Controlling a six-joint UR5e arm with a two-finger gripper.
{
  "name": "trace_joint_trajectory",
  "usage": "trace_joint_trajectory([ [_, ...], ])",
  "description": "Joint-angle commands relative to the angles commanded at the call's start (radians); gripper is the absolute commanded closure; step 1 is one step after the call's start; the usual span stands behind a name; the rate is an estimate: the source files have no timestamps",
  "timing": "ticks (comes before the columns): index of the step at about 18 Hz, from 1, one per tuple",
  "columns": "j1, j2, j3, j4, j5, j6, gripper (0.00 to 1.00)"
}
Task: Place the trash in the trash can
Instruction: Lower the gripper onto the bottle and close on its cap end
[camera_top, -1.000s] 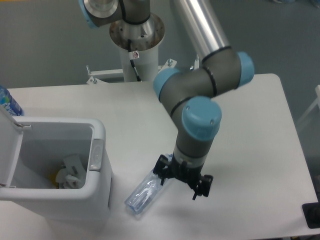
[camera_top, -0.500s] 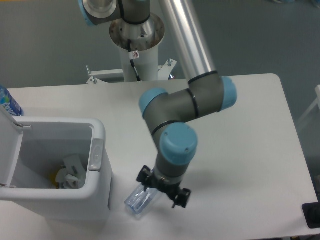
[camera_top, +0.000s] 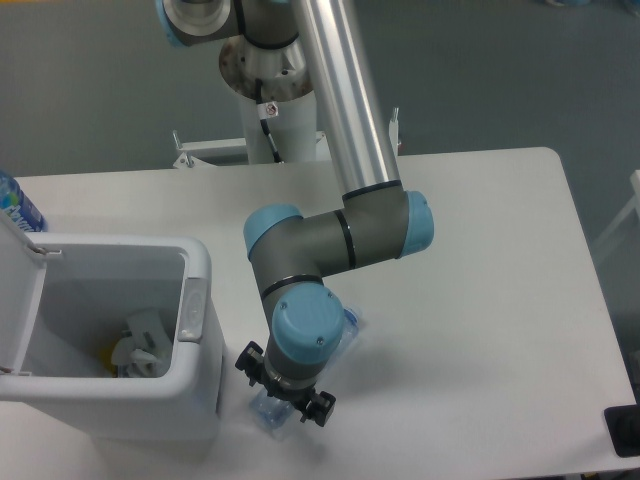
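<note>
**Arm low over the flat bottle by the bin**

Down low near the front edge of the white table (camera_top: 480, 260): the gripper (camera_top: 285, 392), right on top of the flat plastic bottle (camera_top: 268, 414). Black fingers (camera_top: 320, 407) out to each side, left and right. Open or squeezed on the bottle? Cannot tell, with the round blue wrist cap in the way.

Only two bits of the clear bluish bottle on show: one end poking out under the gripper at the near side, the other bit peeking out past the wrist on the right. Flat on the table, just to the right of the trash can (camera_top: 195, 400), not inside it.

Trash can at the near left, big and white, lid (camera_top: 20, 300) swung up and open on the left side. Grey latch tab (camera_top: 191, 310) on the right wall. Inside, a crumpled white wrapper (camera_top: 140, 345) with something yellow next to it.

Far left, behind the lid: part of an upright bottle with a blue label (camera_top: 15, 205).
</note>
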Motion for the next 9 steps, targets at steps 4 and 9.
trace_joint_trajectory([
  [4, -0.008, -0.02, 0.003, 0.008, 0.034, 0.0, 0.0],
  [9, -0.011, -0.032, 0.0, 0.005, 0.041, 0.0, 0.0],
])
